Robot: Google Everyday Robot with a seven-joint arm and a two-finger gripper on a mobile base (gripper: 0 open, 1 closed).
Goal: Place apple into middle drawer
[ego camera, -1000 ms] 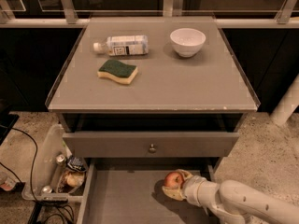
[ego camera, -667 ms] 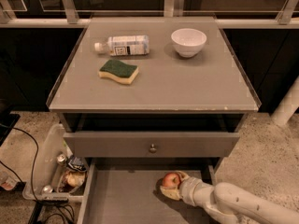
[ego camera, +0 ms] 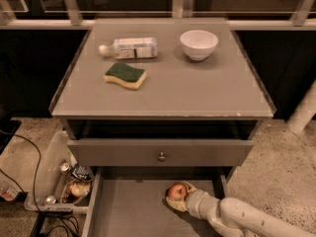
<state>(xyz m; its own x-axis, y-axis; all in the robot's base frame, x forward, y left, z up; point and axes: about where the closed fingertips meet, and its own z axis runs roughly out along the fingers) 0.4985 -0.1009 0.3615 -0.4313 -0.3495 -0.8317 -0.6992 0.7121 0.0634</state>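
Middle drawer (ego camera: 129,212): pulled out, grey floor exposed. The apple (ego camera: 176,191) sits low over that floor, toward the back right part, inside the drawer's walls. My gripper (ego camera: 179,198) is in the drawer with it, fingers closed around the apple from the right and below; whether the apple touches the floor, I cannot tell.

Upper drawer front (ego camera: 118,153) with its round knob (ego camera: 161,156): nearly flush.

Clear plastic bin (ego camera: 45,174) on the ground left of the cabinet: holds cans and other small items I cannot identify.

Cabinet top (ego camera: 187,90): a white bowl (ego camera: 198,43) upright at the back right, a bottle (ego camera: 129,48) lying on its side at the back left, a green-and-yellow sponge (ego camera: 125,75) just in front of the bottle.

Surroundings: speckled floor (ego camera: 276,172), dark cables (ego camera: 29,181) at left, a white post (ego camera: 302,110) at right.

Change since a second ago: apple and gripper have shifted slightly left within the drawer; items on top are unmoved.
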